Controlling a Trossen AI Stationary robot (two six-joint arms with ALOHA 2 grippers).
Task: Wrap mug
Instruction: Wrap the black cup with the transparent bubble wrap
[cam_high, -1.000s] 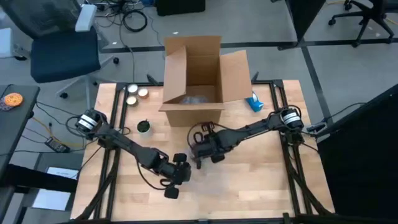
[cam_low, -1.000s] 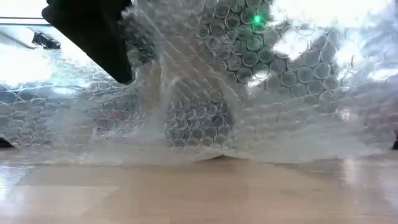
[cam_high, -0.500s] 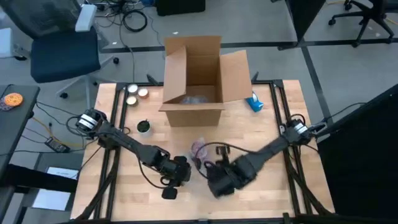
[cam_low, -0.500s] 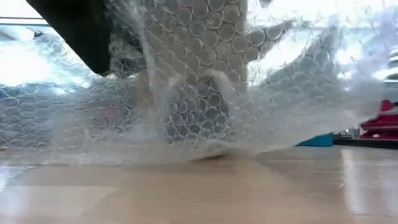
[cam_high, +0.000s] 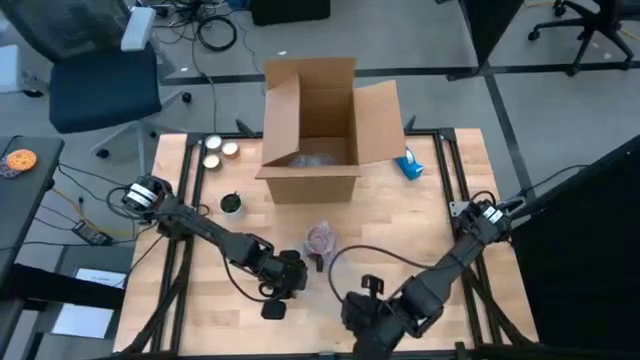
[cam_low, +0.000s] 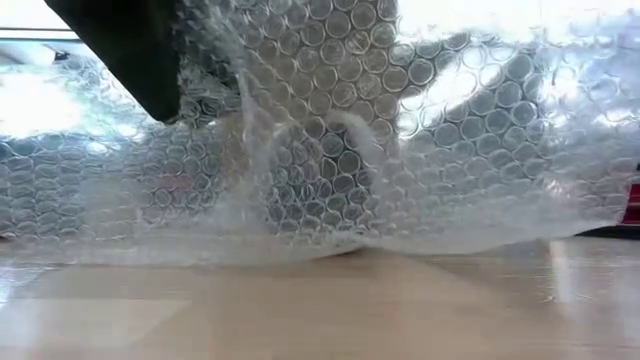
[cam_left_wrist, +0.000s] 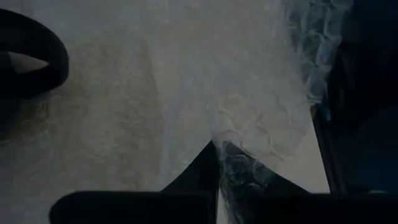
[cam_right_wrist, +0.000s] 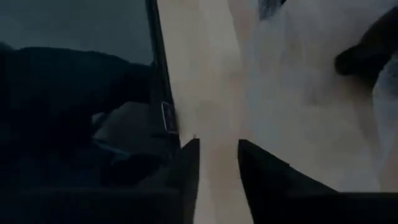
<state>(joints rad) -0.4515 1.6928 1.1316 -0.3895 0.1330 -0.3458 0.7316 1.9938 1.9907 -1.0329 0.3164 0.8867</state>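
- While the high view lays out the whole table (cam_high: 420, 215), we find the low view almost filled by bubble wrap (cam_low: 400, 150), its lower edge lying on the wood, with a dark arm part at its upper left.
- From above, the bubble wrap (cam_high: 322, 240) shows only as a small pinkish, translucent bundle near the table's middle, just near of the cardboard box (cam_high: 318, 125); we take the mug to be inside it, but no view shows the mug itself.
- Left gripper (cam_high: 290, 275) sits just left of the bundle. In the left wrist view its fingers (cam_left_wrist: 205, 171) are pinched narrowly on a flap of the wrap (cam_left_wrist: 261, 124).
- Right gripper (cam_high: 365, 312) is at the near edge of the table, well apart from the bundle. In the right wrist view its fingers (cam_right_wrist: 189, 162) stand a narrow gap apart over bare wood, holding nothing.
- Only the high view shows the far half of the table: the box stands open, flaps up, with something pale and crumpled at its bottom that we cannot identify.
- Left of the box: three small round tins (cam_high: 220, 148) close together, and nearer, a pale round pot (cam_high: 231, 204).
- Right of the box: a small blue object (cam_high: 408, 165).
- We can read no writing or labels in any view.
- Beyond the far left corner, on the floor, stands a blue office chair (cam_high: 100, 80).
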